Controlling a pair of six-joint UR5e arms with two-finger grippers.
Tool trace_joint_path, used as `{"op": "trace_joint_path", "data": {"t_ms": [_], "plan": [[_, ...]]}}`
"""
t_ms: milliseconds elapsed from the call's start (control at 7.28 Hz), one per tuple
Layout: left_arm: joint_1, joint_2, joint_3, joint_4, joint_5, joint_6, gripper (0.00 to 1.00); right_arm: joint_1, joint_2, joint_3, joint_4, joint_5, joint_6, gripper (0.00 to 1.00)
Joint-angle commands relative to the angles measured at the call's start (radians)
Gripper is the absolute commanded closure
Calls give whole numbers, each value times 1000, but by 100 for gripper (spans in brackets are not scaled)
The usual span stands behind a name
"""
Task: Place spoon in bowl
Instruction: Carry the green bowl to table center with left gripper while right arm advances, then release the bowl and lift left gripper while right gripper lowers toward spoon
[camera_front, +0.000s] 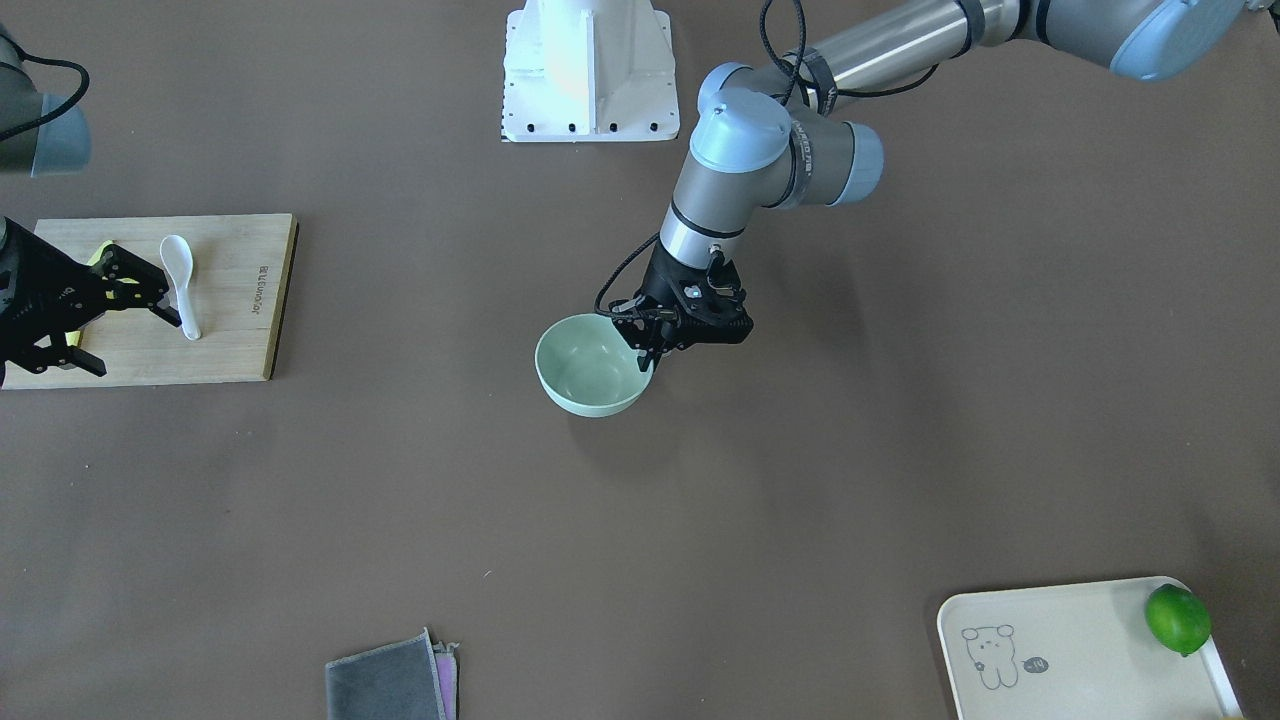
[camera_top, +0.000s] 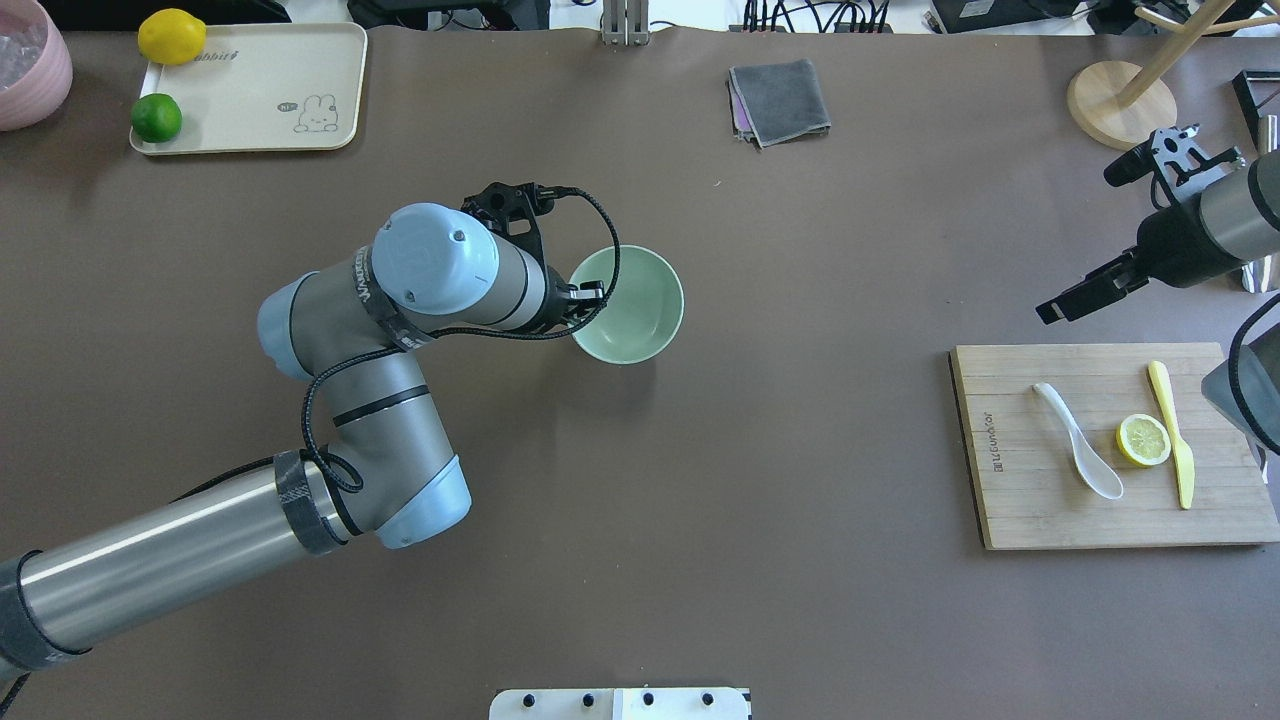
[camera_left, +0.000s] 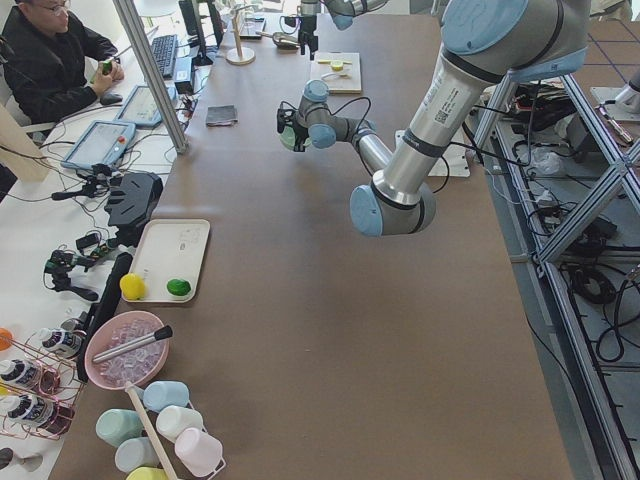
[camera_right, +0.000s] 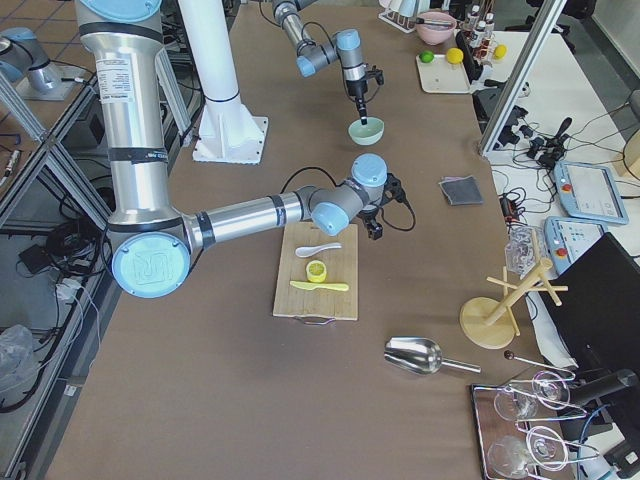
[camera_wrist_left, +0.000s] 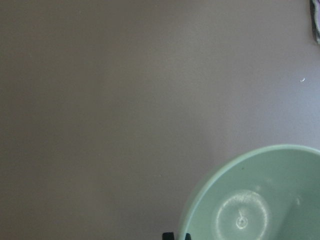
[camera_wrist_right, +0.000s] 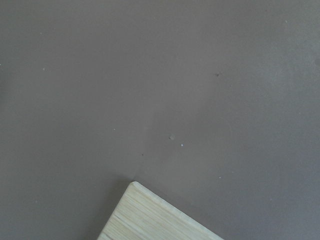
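One spoon (camera_front: 181, 283) just beside spread-open right hand (camera_front: 138, 346), left hand (camera_front: 652, 357) clamped on rim of bowl (camera_front: 583, 378).

The light is bright, even and diffuse, and it comes from above. In the front-facing view the left arm (camera_front: 760, 170) throws only a soft, wide shadow on the table (camera_front: 640, 520). The white base (camera_front: 588, 60) at top centre is overexposed. Both wrist views are hazy, with low contrast: the bowl (camera_wrist_left: 260, 200) at lower right and the board corner (camera_wrist_right: 150, 220) at the bottom look soft.
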Motion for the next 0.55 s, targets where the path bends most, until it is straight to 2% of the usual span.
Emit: {"op": "trace_joint_path", "data": {"t_ms": [0, 137, 412], "plan": [[24, 0, 10, -6, 29, 3, 35, -27, 1, 15, 0, -11, 47, 0], [23, 2, -1, -6, 30, 3, 3, -32, 1, 18, 0, -14, 56, 0], [-14, 5, -79, 5, 11, 6, 2, -58, -9, 16, 0, -43, 68, 0]]}}
